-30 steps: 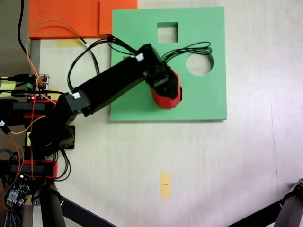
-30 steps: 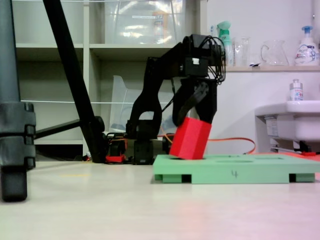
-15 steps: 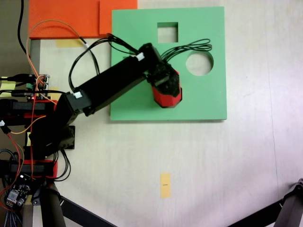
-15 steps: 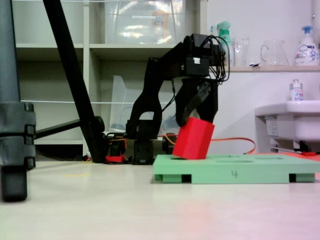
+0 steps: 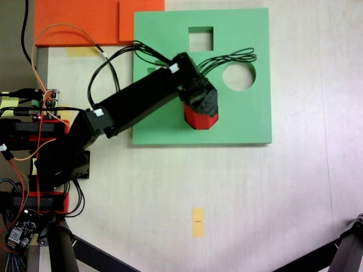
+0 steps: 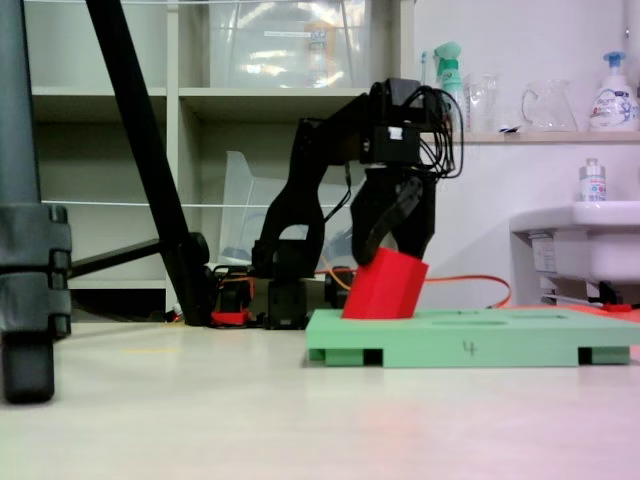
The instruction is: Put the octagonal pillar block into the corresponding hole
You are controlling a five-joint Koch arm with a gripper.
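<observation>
- The gripper [image 6: 392, 243] stands over the block [image 6: 385, 285] with its black jaws spread to either side of the block's top, clamped on it.
- In the low side view the block leans, its top tipped to the right, and its bottom edge is sunk into the board [image 6: 470, 335] near the board's left end.
- From above, the gripper [image 5: 199, 107] covers most of the block [image 5: 202, 121]; only its lower red part shows, in the middle of the lower half of the board [image 5: 249, 119].
- The hole itself is hidden under block and gripper.
- A handwritten "4" is on the board's near side face.
- A round cutout [image 5: 239, 77] lies near the board's right edge and a square cutout [image 5: 201, 38] near its top edge.
- The arm [image 5: 136, 103] reaches from the tabletop's left edge, slanting up and right over the board's left edge, wrist bent straight down.
</observation>
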